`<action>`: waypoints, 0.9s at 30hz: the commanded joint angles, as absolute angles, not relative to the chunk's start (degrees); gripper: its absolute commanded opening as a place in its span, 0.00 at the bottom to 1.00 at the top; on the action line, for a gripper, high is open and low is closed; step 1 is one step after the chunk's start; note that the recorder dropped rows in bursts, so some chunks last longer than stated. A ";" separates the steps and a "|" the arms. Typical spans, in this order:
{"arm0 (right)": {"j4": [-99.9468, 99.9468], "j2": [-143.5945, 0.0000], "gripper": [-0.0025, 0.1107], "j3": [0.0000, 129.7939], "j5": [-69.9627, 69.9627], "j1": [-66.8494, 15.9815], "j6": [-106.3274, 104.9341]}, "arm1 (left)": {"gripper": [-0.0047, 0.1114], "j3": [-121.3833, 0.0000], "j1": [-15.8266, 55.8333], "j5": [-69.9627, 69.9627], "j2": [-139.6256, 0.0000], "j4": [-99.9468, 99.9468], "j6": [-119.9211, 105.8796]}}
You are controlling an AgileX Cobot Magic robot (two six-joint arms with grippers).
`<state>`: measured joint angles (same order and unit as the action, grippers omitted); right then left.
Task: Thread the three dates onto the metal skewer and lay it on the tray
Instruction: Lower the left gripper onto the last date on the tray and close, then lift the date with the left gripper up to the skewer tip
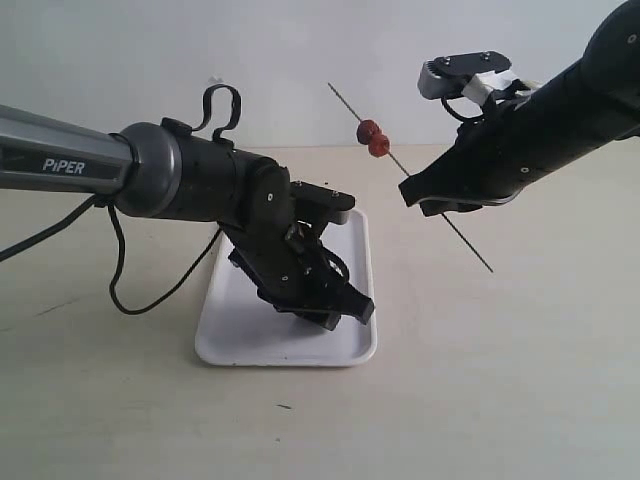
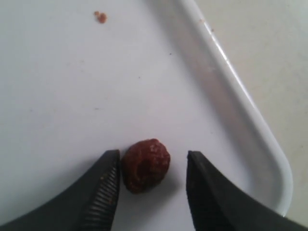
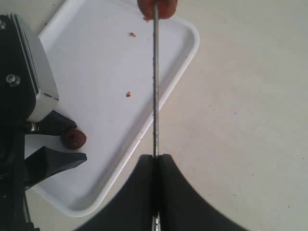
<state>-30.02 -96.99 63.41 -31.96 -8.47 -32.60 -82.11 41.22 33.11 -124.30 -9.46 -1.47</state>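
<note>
- The white tray (image 1: 250,340) is lying on the pale table (image 1: 500,400) at the lower centre of the exterior view, with its front rim nearest the camera.
- The left gripper (image 1: 345,312) is reaching down over the tray's right half in that view. Its jaws are standing apart, released and gripping nothing.
- The loose date (image 2: 145,165) is resting on the tray floor between those jaws, near a rounded corner of the tray. One finger (image 2: 108,168) is touching it or sitting just beside it, and the other is standing clear of it.
- A small reddish crumb (image 2: 100,17) is lying on the tray floor, well apart from that date.
- The right gripper (image 3: 155,161) is clenching the metal skewer (image 3: 155,86), holding it tilted in the air at the right of the exterior view.
- Two threaded dates (image 1: 374,138) are sitting against each other on the skewer's upper stretch, at the upper centre of the exterior view, off the tray.
</note>
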 commanded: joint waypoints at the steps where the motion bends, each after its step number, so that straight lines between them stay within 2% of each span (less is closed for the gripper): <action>1: -29.64 -96.42 0.02 63.75 -31.83 -8.20 -32.93 | 0.42 -82.55 41.37 32.73 -124.63 -10.01 -1.48; 4: -29.64 -96.42 0.02 63.75 -31.93 -8.20 -32.93 | 0.40 -82.55 41.37 32.90 -124.63 -10.01 -1.66; 7: -29.64 -96.42 0.02 63.75 -31.93 -8.20 -32.93 | 0.31 -82.55 41.37 33.46 -124.63 -10.01 -2.90; 27: -29.64 -96.42 0.02 63.75 -31.93 -8.20 -32.93 | 0.31 -82.55 41.37 32.75 -124.63 -10.45 -2.90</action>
<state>-30.02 -96.99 63.41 -31.96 -8.47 -32.60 -82.11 41.22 33.22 -124.30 -9.67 -2.74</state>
